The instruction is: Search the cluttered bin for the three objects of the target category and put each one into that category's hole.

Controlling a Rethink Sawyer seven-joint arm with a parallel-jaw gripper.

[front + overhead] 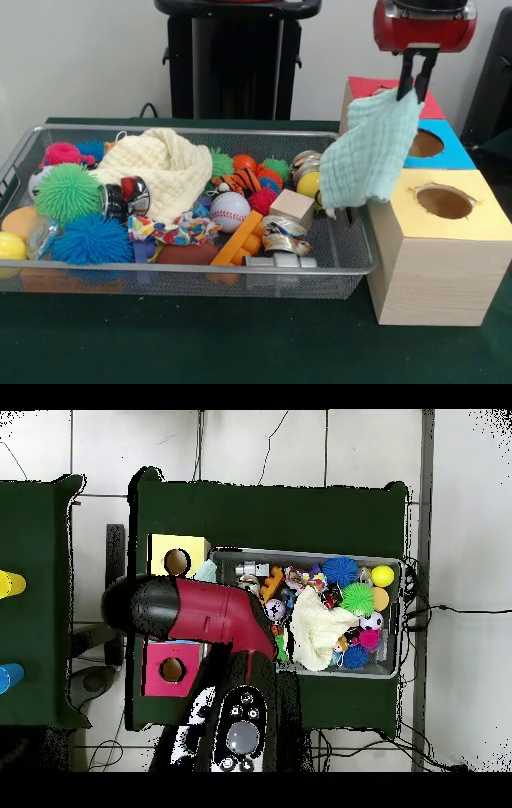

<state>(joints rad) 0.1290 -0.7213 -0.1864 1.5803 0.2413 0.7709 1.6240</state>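
Observation:
My gripper [417, 78] is high at the right, shut on the top corner of a mint-green waffle cloth [370, 152]. The cloth hangs over the right end of the wire mesh bin [200, 269] and in front of the blue-topped box [450, 150]. A confetti-patterned cloth scrap [173, 230] lies in the bin's front middle, under the edge of the cream waffle cloth [160, 170]. I cannot pick out a braided rope ball. In the overhead view my arm [200, 612] covers the gripper, and a bit of the mint cloth [207, 571] shows beside the bin [396, 668].
Three wooden boxes with holes stand right of the bin: yellow top [482, 226] nearest, blue behind it, red top [366, 86] farthest. The bin holds spiky rubber balls [67, 192], a baseball [230, 211], a wooden cube [292, 207], an orange brick [238, 238] and other toys.

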